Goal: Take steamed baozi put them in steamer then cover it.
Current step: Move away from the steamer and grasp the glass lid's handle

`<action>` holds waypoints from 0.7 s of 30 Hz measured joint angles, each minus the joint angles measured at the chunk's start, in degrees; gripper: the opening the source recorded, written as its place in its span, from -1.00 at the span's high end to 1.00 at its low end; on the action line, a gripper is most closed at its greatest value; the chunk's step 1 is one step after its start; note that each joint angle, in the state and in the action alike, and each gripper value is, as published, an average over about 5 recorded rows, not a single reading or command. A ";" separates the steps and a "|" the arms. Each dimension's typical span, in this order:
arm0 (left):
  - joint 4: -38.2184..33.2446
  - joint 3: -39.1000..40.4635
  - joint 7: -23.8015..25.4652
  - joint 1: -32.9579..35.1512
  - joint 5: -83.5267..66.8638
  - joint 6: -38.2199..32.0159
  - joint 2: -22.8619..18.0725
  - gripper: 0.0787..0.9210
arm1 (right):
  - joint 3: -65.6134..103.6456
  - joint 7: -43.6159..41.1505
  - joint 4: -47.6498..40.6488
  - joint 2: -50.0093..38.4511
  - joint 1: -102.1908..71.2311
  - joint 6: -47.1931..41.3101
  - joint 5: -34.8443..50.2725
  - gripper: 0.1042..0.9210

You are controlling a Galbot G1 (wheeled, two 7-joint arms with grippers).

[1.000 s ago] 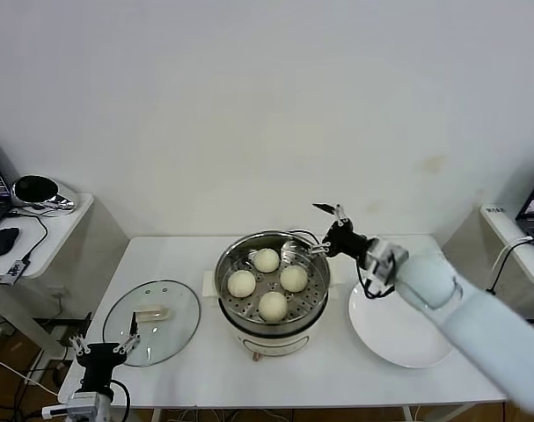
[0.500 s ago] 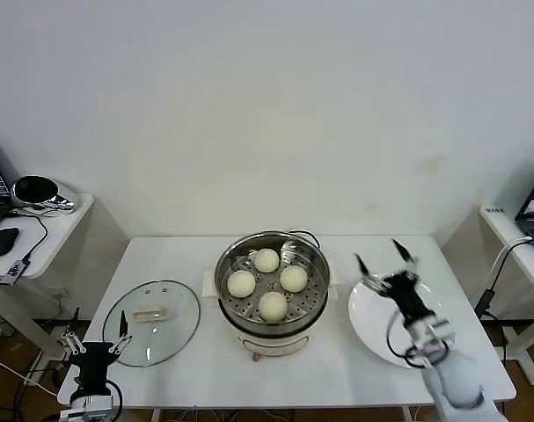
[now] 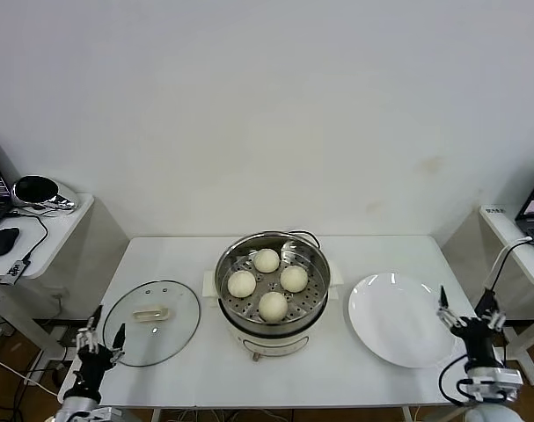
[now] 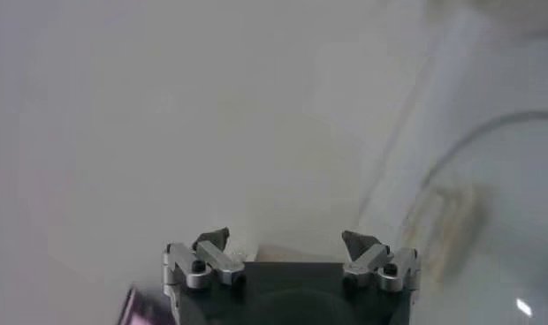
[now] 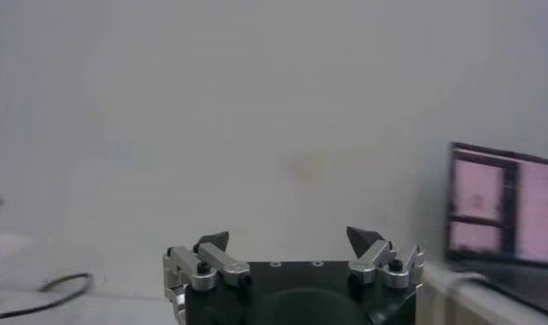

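Four cream-white baozi (image 3: 267,281) lie on the perforated tray inside the shiny steel steamer (image 3: 234,255) at the table's middle, uncovered. The clear glass cover (image 3: 152,322) with its cream handle (image 3: 151,312) lies flat on the table to the steamer's left; a blurred part of it shows in the left wrist view (image 4: 486,203). My left gripper (image 3: 100,336) is open and empty at the table's front left corner, just beside the cover's rim. My right gripper (image 3: 465,308) is open and empty at the front right, off the table's edge, beside the plate.
An empty white plate (image 3: 397,318) lies right of the steamer. A side desk with a mouse (image 3: 3,241) and a dark bowl (image 3: 35,189) stands far left. A laptop screen (image 5: 504,201) sits on a shelf at the far right.
My right arm has pulled back from the steamer's far rim, over the plate, down to the table's front right. My left gripper has shifted slightly at the front left.
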 measured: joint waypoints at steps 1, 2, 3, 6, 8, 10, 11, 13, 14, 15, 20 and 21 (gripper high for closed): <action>0.71 0.40 0.26 -0.57 1.61 -0.03 0.36 -0.77 | 0.39 0.35 0.13 0.33 -0.18 -0.04 -0.03 -0.76; 1.43 0.82 0.52 -1.17 3.00 -0.06 0.69 -0.77 | 0.76 0.67 0.25 0.64 -0.37 -0.07 -0.06 -0.76; 2.12 1.24 0.76 -1.78 4.16 -0.08 0.99 -0.77 | 1.09 0.98 0.38 0.94 -0.57 -0.08 -0.11 -0.76; 4.14 2.52 1.26 -3.64 6.85 -0.13 1.64 -0.77 | 1.97 1.70 0.74 1.70 -1.21 -0.01 -0.27 -0.76; 5.42 3.38 1.40 -4.87 8.37 -0.15 1.84 -0.77 | 2.50 2.03 0.94 2.07 -1.60 0.11 -0.42 -0.76; 6.60 4.16 1.50 -6.10 9.65 -0.17 1.98 -0.77 | 3.03 2.28 1.11 2.34 -1.93 0.22 -0.56 -0.76; 7.18 4.52 1.55 -6.73 10.21 -0.18 2.09 -0.77 | 3.28 2.40 1.17 2.46 -2.05 0.26 -0.61 -0.76; 8.28 5.21 1.65 -7.97 11.19 -0.18 2.35 -0.77 | 3.70 2.68 1.25 2.69 -2.26 0.30 -0.65 -0.76; 8.78 5.56 1.69 -8.57 11.64 -0.18 2.46 -0.77 | 3.86 2.83 1.26 2.81 -2.33 0.31 -0.66 -0.76; 9.28 5.90 1.73 -9.17 12.07 -0.18 2.54 -0.77 | 3.98 2.97 1.27 2.94 -2.41 0.32 -0.68 -0.76; 11.51 7.64 2.16 -11.99 13.65 -0.16 2.71 -0.77 | 4.30 3.42 1.27 3.53 -2.99 0.38 -0.79 -0.76; 11.98 7.97 2.27 -12.56 13.82 -0.16 2.78 -0.77 | 4.39 3.47 1.29 3.59 -3.11 0.40 -0.82 -0.76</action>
